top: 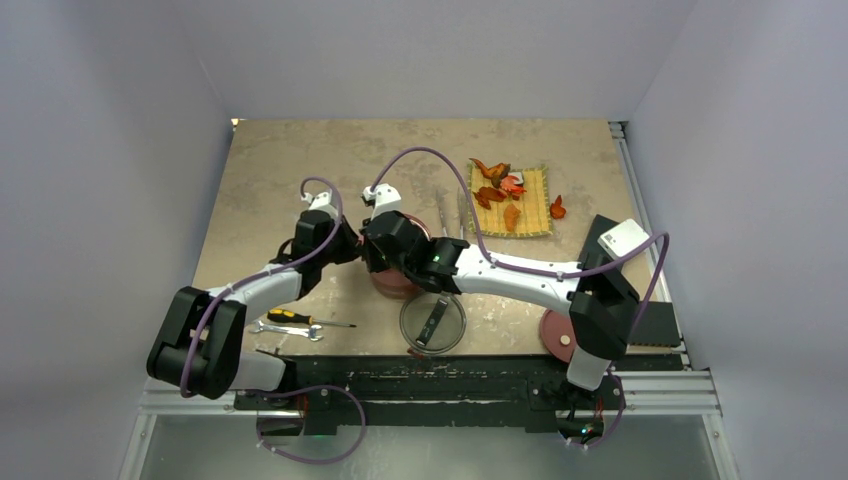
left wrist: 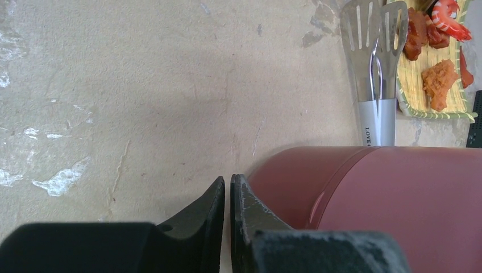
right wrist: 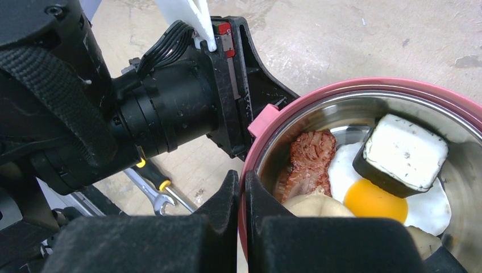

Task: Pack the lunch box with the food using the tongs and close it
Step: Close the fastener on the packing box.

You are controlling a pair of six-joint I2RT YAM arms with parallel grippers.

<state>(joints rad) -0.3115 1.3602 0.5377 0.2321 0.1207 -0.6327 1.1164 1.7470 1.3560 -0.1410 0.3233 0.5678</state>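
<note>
**Both pincers closed at the open lunch box**

The right pincer [right wrist: 241, 205] is shut, and the thin red rim of the lunch box [right wrist: 295, 105] runs between its two fingers (the wrist view shows the rim line in the slit). The left pincer [left wrist: 227, 205] has its jaws drawn to a hairline gap with nothing seen between them. It sits at the bowl's outer wall, just beside the pink side handle [right wrist: 263, 120].

The bowl stands open on the desk [left wrist: 142, 85], at the middle of it and between the two arms. Inside its steel lining lie a fried egg [right wrist: 372, 200], a brown strip [right wrist: 310, 162], a white cube [right wrist: 404, 151] resting on the egg, and a beige bun [right wrist: 318, 206].

Beyond the bowl the tongs [left wrist: 375, 85] lie flat, their slotted ends pointing away. Just to their right is the yellow mat [top: 537, 200], carrying more food pieces [left wrist: 439, 82].

Nearer the arm bases lie the dark top lid [top: 433, 322] and a red disc lid [top: 557, 333]. A screwdriver [top: 300, 318] and a wrench [top: 287, 329] lie to the left.
</note>
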